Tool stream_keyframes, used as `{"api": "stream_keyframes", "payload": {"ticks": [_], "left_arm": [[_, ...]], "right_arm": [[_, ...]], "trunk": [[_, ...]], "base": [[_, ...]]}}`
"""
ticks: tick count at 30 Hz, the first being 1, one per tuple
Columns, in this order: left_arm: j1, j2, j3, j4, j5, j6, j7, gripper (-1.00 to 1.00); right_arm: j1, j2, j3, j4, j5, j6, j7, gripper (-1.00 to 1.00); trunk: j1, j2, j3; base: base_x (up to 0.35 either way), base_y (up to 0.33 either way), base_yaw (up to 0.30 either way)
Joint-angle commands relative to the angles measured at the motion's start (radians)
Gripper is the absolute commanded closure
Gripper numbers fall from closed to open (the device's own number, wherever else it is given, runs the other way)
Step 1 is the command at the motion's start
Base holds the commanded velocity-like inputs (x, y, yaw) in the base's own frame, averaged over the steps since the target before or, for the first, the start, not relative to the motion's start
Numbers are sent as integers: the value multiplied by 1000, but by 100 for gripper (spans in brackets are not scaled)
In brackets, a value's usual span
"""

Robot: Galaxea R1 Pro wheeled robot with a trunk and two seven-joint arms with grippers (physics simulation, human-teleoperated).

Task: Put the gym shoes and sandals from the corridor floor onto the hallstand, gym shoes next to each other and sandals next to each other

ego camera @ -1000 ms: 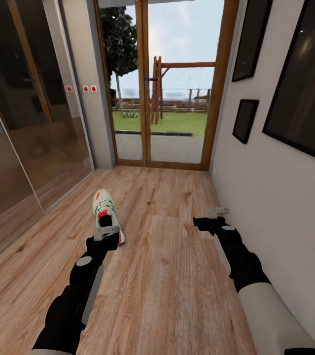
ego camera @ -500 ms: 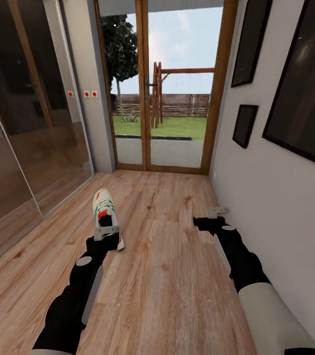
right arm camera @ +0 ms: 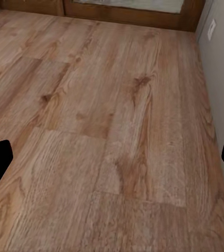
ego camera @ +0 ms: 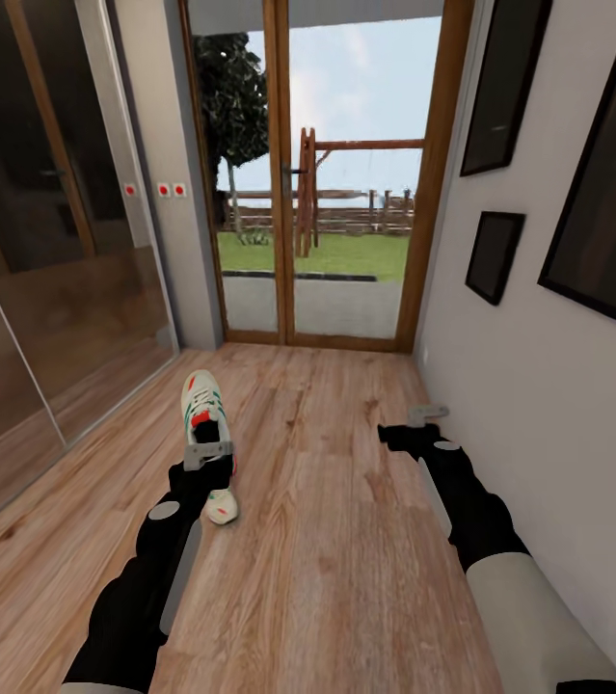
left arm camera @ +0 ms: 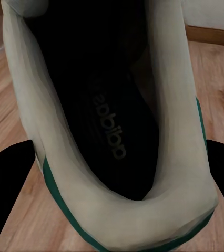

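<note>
Carrying a white gym shoe (ego camera: 203, 409) above the corridor floor (ego camera: 327, 501) in our left gripper, we are gripping it with the fingers either side of its dark opening (left arm camera: 99, 105). We are holding our right gripper (ego camera: 425, 414) parted over bare planks near the wall (ego camera: 510, 386).

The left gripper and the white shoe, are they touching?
Yes. In the left wrist view the gym shoe sits between the fingers, their tips against its sides; in the head view the left gripper overlaps it.
</note>
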State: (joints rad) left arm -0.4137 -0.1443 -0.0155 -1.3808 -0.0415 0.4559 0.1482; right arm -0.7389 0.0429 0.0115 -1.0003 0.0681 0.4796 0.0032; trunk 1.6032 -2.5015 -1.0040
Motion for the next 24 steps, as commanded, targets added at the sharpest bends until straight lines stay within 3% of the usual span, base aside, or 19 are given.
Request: {"api": "stream_keyframes", "payload": {"ticks": [1,24], "left_arm": [[0,0,-1,-1,-5,6,4,100],[0,0,-1,-1,-5,6,4,100]], "right_arm": [[0,0,1,-1,7,6,0,-100],[0,0,0,-1,7,6,1,-100]], "trunk": [[0,0,-1],[0,0,-1]], "base": [[347,0,0],[347,-1,0]]}}
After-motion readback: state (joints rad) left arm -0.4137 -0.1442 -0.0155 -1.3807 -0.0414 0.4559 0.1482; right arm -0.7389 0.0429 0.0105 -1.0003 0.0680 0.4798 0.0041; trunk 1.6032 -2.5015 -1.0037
